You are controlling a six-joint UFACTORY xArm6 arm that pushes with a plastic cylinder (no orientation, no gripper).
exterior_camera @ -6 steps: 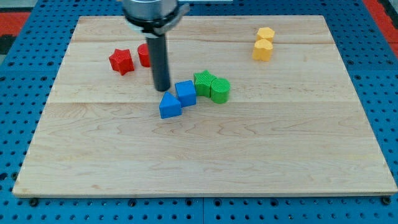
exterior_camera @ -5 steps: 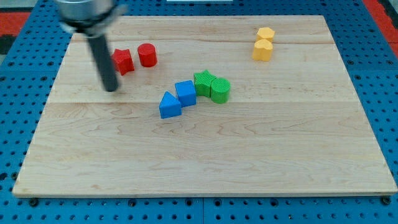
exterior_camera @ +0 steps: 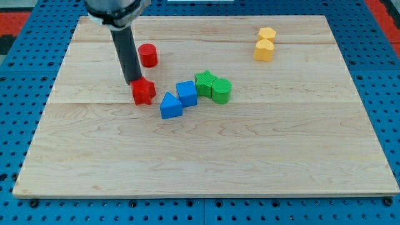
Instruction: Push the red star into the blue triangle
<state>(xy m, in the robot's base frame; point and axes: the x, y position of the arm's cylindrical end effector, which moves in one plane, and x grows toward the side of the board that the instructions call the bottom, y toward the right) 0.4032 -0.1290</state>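
Note:
The red star [exterior_camera: 144, 91] lies on the wooden board [exterior_camera: 206, 156], a short gap to the left of the blue triangle [exterior_camera: 170, 105]. My tip [exterior_camera: 133, 82] stands just above and left of the red star, touching or nearly touching its upper left edge. The rod rises from there toward the view's top. A blue cube [exterior_camera: 186, 93] sits against the triangle's upper right.
A red cylinder [exterior_camera: 147, 55] stands above the star, right of the rod. A green star [exterior_camera: 204, 82] and a green cylinder [exterior_camera: 220, 90] lie right of the blue cube. Two yellow blocks [exterior_camera: 265, 44] sit at the upper right.
The red star has moved down and right, from beside the red cylinder to close by the blue triangle. My tip swung left behind it, then followed it down and right.

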